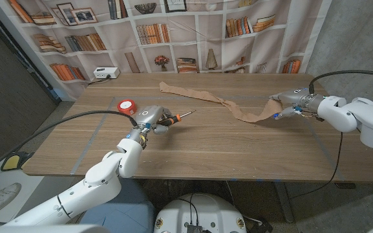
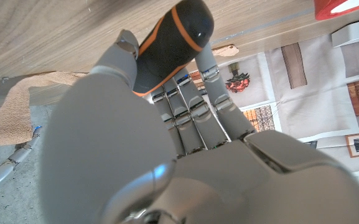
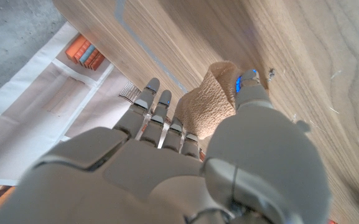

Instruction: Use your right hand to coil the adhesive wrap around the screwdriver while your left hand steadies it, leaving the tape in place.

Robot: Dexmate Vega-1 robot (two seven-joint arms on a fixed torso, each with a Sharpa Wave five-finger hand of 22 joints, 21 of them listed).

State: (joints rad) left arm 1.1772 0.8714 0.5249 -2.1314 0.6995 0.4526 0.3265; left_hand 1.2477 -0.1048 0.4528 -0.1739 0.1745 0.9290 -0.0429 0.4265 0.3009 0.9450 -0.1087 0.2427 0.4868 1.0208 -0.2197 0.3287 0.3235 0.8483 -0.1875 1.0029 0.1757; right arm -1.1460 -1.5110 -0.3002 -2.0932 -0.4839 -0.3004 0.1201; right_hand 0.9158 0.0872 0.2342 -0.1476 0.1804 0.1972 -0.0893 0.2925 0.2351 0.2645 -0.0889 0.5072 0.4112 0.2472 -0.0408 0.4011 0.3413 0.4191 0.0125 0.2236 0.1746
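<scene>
- Left hand (image 1: 149,118) grips the screwdriver's (image 1: 175,118) rubbery black-and-orange handle, its slim shaft pointing toward 2 o'clock.
- Right hand (image 1: 294,103) is partly open around the tan, crinkly adhesive wrap (image 1: 205,96), which is strung loosely across the wooden table (image 1: 238,145).

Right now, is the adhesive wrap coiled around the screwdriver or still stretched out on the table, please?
Stretched out: the adhesive wrap lies as a long strip, apart from the screwdriver; the right hand is partly open around one end.

Black-orange screwdriver (image 1: 175,118) gripped level at handle; tan wrap (image 1: 212,98) strung unrolled across table.
</scene>
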